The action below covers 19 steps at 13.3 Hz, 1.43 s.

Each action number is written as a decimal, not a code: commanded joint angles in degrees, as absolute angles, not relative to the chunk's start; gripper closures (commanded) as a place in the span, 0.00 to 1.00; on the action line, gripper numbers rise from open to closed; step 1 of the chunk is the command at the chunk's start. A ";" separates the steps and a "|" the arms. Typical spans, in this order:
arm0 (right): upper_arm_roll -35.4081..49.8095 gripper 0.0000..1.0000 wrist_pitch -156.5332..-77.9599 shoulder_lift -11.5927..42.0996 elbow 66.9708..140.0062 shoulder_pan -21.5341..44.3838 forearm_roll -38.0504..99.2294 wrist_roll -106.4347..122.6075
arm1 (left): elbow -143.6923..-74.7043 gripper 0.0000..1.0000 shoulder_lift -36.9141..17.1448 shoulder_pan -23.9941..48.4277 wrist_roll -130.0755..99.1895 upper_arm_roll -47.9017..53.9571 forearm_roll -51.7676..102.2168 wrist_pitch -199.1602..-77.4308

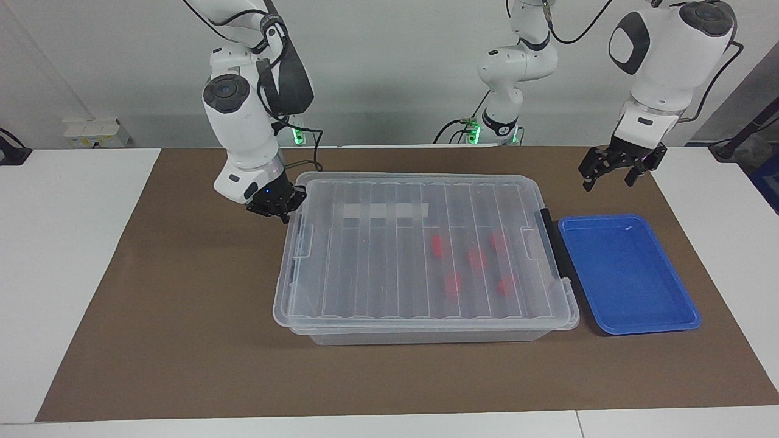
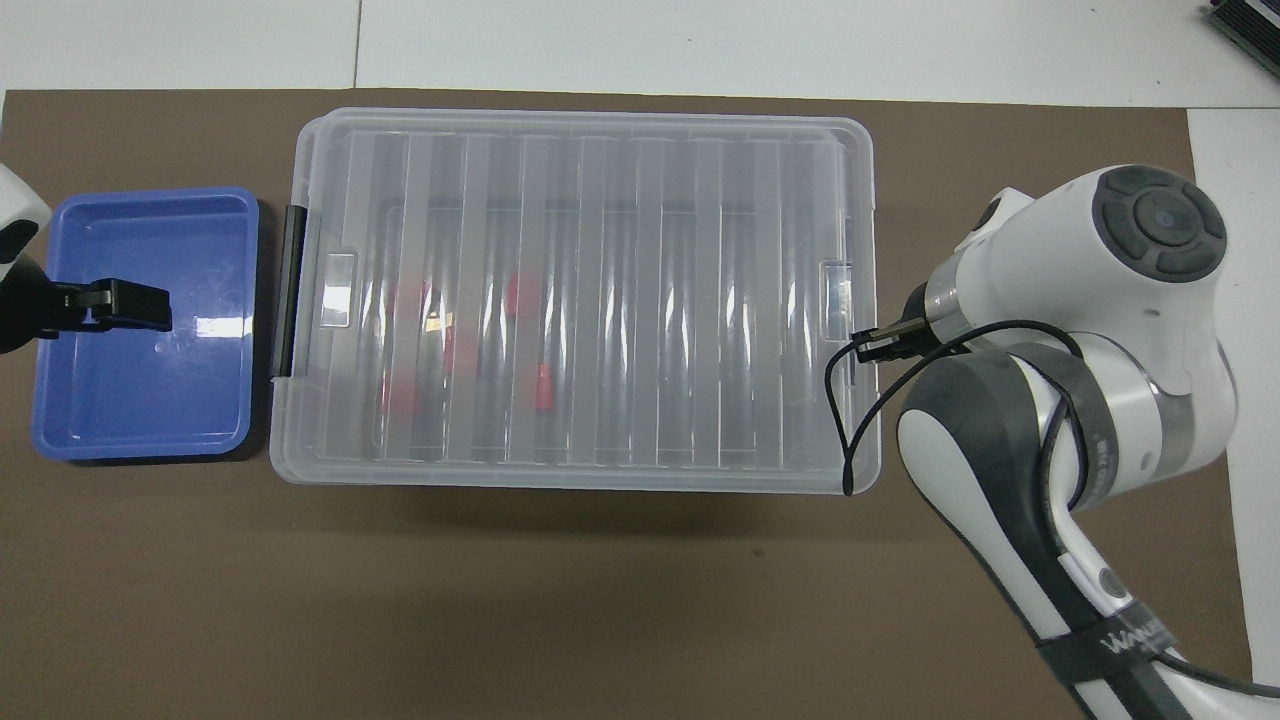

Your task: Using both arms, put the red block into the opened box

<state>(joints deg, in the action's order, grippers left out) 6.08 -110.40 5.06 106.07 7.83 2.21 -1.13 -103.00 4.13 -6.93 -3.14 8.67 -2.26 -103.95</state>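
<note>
The box (image 1: 426, 255) sits mid-tabletop with its lid (image 1: 420, 201) on, so opening it is the step in hand; next, the lid likely needs lifting. The right end effector (image 1: 275, 207), fingers together, is at the lid's right edge. 5 red blocks (image 1: 476, 258) lie inside. The blue tray (image 1: 627, 274) holds nothing; over it the left end effector (image 1: 616, 169) waits, fingers apart.

Only partial white lettering on a black band around the right arm (image 2: 1105, 640) shows, unreadable
</note>
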 commanded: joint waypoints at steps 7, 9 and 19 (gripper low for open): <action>5.63 1.00 -107.15 1.33 106.08 6.16 3.69 -7.46 | -104.77 0.00 5.71 -0.19 -4.13 3.45 -1.41 -105.29; 5.62 1.00 -106.26 -0.17 106.00 4.05 3.60 -10.53 | -104.77 0.00 5.71 0.97 -4.13 2.46 -1.41 -105.21; 5.36 0.00 -95.37 -1.23 93.62 -3.69 0.26 -11.16 | -104.68 0.00 5.71 1.32 -4.13 2.29 -1.41 -105.12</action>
